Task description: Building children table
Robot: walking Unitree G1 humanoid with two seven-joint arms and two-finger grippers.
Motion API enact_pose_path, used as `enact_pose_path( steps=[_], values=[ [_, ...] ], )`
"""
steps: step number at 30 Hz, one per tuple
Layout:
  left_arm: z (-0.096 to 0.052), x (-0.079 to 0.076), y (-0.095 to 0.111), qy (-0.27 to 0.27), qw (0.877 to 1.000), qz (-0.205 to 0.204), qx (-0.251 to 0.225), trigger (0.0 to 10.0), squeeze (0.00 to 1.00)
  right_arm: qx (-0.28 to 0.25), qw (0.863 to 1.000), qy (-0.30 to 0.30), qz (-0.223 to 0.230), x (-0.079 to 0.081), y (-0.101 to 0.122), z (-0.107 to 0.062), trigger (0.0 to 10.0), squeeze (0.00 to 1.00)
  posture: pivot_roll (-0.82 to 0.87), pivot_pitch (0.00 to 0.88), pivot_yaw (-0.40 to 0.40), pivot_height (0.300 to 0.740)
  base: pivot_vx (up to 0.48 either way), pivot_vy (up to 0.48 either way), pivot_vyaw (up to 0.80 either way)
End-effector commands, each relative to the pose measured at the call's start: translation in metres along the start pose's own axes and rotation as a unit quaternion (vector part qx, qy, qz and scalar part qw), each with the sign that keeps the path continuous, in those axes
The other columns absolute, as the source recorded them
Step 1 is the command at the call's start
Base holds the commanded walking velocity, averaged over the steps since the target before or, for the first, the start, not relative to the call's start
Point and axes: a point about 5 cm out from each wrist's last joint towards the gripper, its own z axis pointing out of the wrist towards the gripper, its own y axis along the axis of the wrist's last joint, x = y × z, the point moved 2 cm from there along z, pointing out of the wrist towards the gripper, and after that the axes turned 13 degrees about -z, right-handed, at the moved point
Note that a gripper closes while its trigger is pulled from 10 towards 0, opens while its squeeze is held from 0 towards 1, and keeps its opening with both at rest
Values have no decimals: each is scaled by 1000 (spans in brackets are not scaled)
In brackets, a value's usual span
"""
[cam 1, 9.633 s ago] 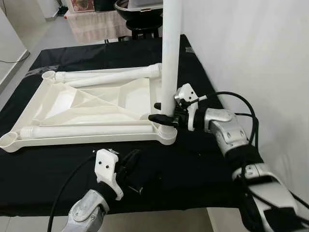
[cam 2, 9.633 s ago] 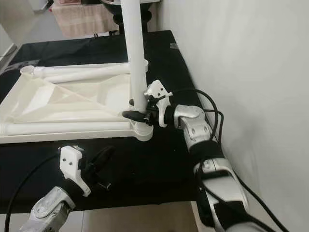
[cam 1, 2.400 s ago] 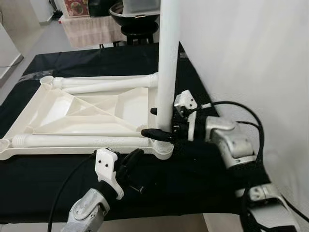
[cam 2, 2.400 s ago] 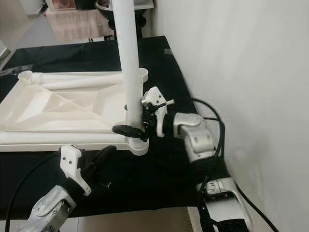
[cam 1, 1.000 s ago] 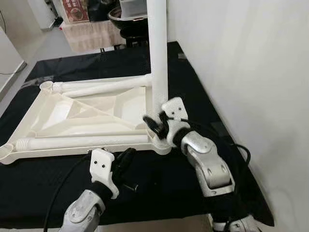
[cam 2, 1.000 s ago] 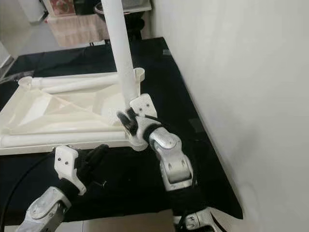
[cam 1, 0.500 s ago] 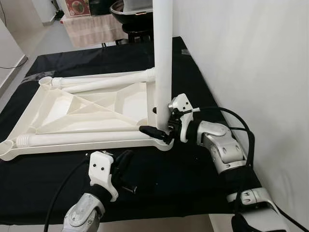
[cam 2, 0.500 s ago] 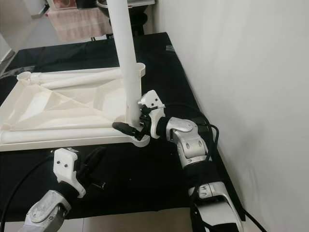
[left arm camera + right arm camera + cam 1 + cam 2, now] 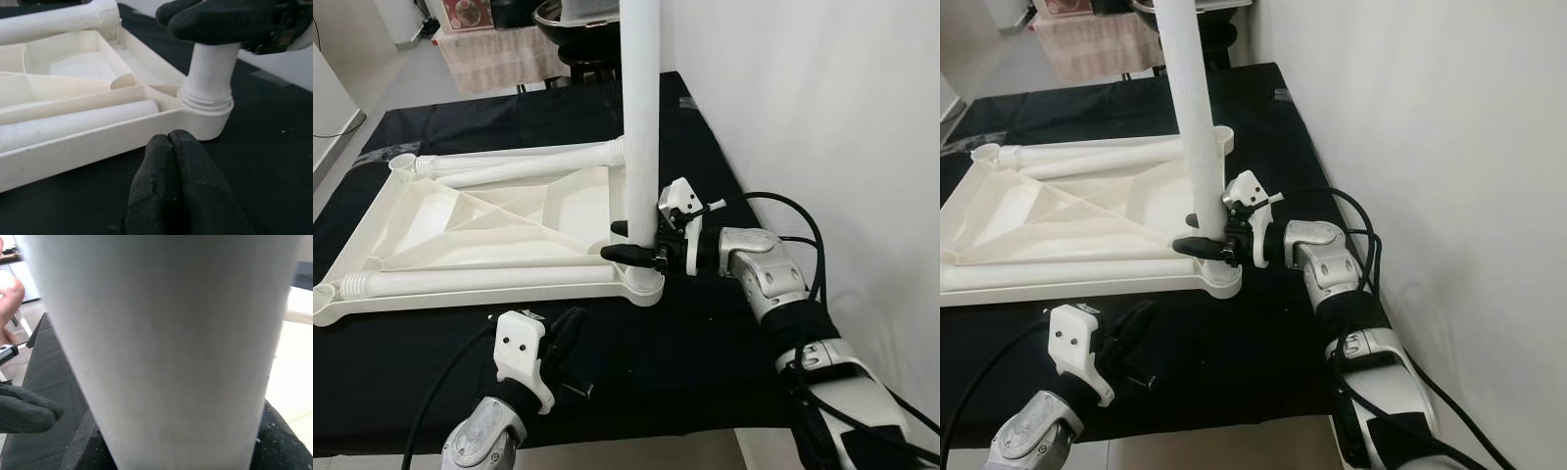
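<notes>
Right gripper (image 9: pixel 631 242) clasps the upright white leg (image 9: pixel 639 117) at the near right corner of the upturned tabletop (image 9: pixel 489 230)

The white tabletop lies underside up on the black cloth (image 9: pixel 705 333), and the leg stands in its near right corner socket (image 9: pixel 208 110); the right gripper's black fingers (image 9: pixel 625 252) sit on either side of the leg just above that socket, closed against it. Three more white legs lie flat on the tabletop, one along its near edge (image 9: pixel 480 277), two along its far edge (image 9: pixel 524 164). The left gripper (image 9: pixel 570 328) rests just in front of the tabletop's near edge, fingers (image 9: pixel 176 181) pressed together on nothing. No writing or label is legible on these parts
</notes>
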Motion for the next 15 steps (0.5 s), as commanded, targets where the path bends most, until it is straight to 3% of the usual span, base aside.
enact_pose_path(
  steps=[1,5,6,8,9,10,11,12,15],
  values=[
    [-4,2,-3,2,1000,0,13,10000,0,-8,1000,6,19,3,-3,4,0,0,26,215,50,740,0,0,0],
    [-5,1,-1,-1,1000,-6,12,10000,0,27,998,-57,-2,-2,-13,-4,0,0,15,235,40,740,0,0,0],
    [-5,2,-1,-1,1000,-8,11,10000,0,51,991,-126,6,-3,-21,-8,0,0,5,244,41,740,0,0,0],
    [-5,2,-1,-1,1000,-8,11,10000,0,51,991,-126,6,-3,-21,-8,0,0,5,244,41,740,0,0,0],
    [-4,4,1,0,1000,-9,9,10000,0,64,952,-293,63,6,-35,-10,0,0,-12,245,43,740,0,0,0],
    [-3,6,3,1,1000,-9,7,10000,0,104,919,-365,107,40,-53,-15,0,0,-12,254,51,740,0,0,0],
    [-3,6,3,1,1000,-9,7,10000,0,104,919,-365,107,40,-53,-15,0,0,-12,254,51,740,0,0,0],
    [0,10,4,2,1000,-9,6,10000,0,134,893,-417,106,67,-53,-22,0,0,-55,236,72,740,0,0,0],
    [1,12,3,1,1000,-8,6,10000,0,129,904,-401,73,66,-45,-18,0,0,-55,236,72,740,0,0,0]
  ],
)
